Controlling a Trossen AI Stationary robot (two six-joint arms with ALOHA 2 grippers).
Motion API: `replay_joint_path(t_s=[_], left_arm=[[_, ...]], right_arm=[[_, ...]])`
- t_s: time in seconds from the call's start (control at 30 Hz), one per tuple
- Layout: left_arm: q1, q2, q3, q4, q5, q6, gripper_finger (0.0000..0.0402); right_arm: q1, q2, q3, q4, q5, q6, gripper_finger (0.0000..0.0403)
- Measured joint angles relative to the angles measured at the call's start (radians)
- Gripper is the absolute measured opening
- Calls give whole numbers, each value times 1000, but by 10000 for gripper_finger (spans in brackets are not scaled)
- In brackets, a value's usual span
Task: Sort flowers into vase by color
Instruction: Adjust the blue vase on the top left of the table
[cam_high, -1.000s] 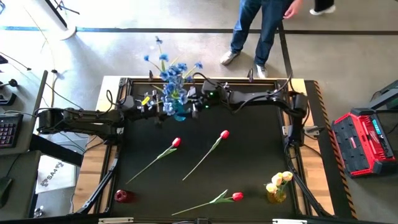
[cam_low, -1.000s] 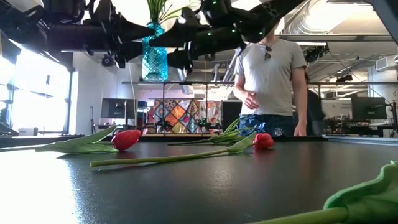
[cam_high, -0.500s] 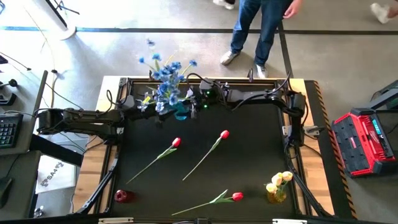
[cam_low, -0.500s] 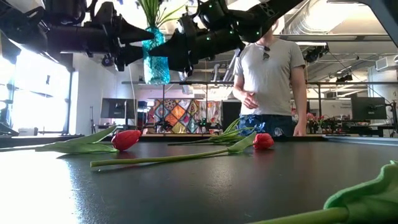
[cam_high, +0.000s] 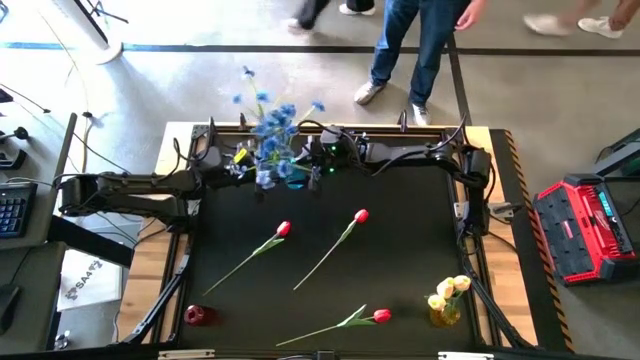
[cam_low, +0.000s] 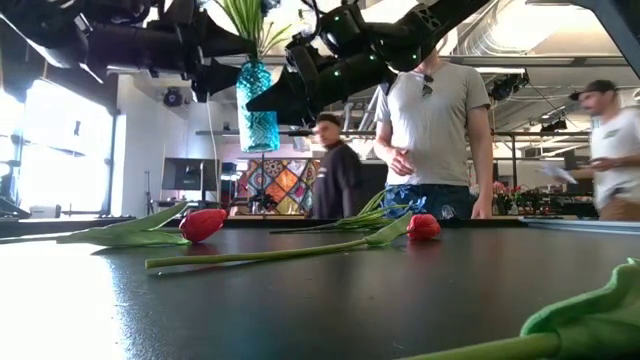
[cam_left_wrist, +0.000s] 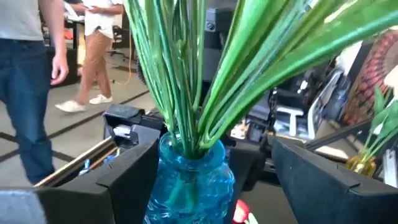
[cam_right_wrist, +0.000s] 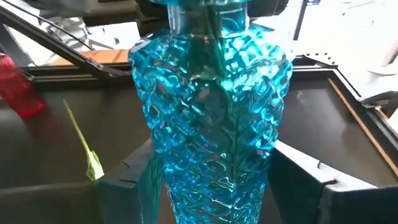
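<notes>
A blue cut-glass vase (cam_high: 292, 177) (cam_low: 257, 105) full of bushy blue flowers (cam_high: 272, 125) hangs in the air over the table's far edge, held by my right gripper (cam_high: 312, 170) (cam_right_wrist: 211, 163). My left gripper (cam_high: 246, 165) (cam_left_wrist: 216, 148) is open. Its fingers stand on either side of the vase's neck (cam_left_wrist: 194, 163), under the green stems. Three red tulips (cam_high: 283, 230) (cam_high: 361, 215) (cam_high: 381, 316) lie flat on the black table. A yellow vase with pale yellow tulips (cam_high: 447, 298) stands in the near right corner. A small red vase (cam_high: 198, 316) stands in the near left corner. My right gripper pinches the blue vase's wide body (cam_right_wrist: 211, 112) between its two fingers (cam_right_wrist: 127, 180) (cam_right_wrist: 305, 182). It comes from the table's right side, slanting a little downward. The vase is lifted clear of the table and stands about upright.
People walk and stand on the floor beyond the far edge (cam_high: 420, 50) (cam_low: 435, 130). A red toolbox (cam_high: 585, 225) sits right of the table. The middle of the black table (cam_high: 400, 260) is bare between the tulips.
My left gripper has risen along the vase's neck and moved slightly toward the far edge. My right gripper has tipped, so it now slants down onto the vase. The vase stayed lifted and shifted slightly. The blue flower sprays swayed toward the left.
</notes>
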Motion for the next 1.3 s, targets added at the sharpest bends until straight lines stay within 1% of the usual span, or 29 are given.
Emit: replay_joint_path(t_s=[0.13,0.27,0.33,0.5,0.57,0.8,0.93,1.03,1.3], left_arm=[[0,1,14,-32,-18,43,295],[0,1,14,-34,-67,47,290],[0,1,14,-14,-84,57,279],[-1,8,13,-27,-88,91,236],[-5,21,14,-22,-90,101,225],[-6,82,14,60,-90,138,222],[-6,100,20,66,-90,165,217],[-6,103,28,63,-90,198,198],[-6,101,36,32,-105,243,126]], right_arm=[[-2,0,0,3,6,-2,214],[-2,0,0,5,5,-4,213],[-2,0,0,6,3,-4,213],[-2,0,0,12,1,-9,213],[-2,0,-1,8,1,-12,213],[-2,0,-2,-7,0,-30,213],[-1,0,-2,-21,-1,-30,213],[-2,0,-2,-26,-1,-27,213],[-2,0,-1,-49,1,-22,213]])
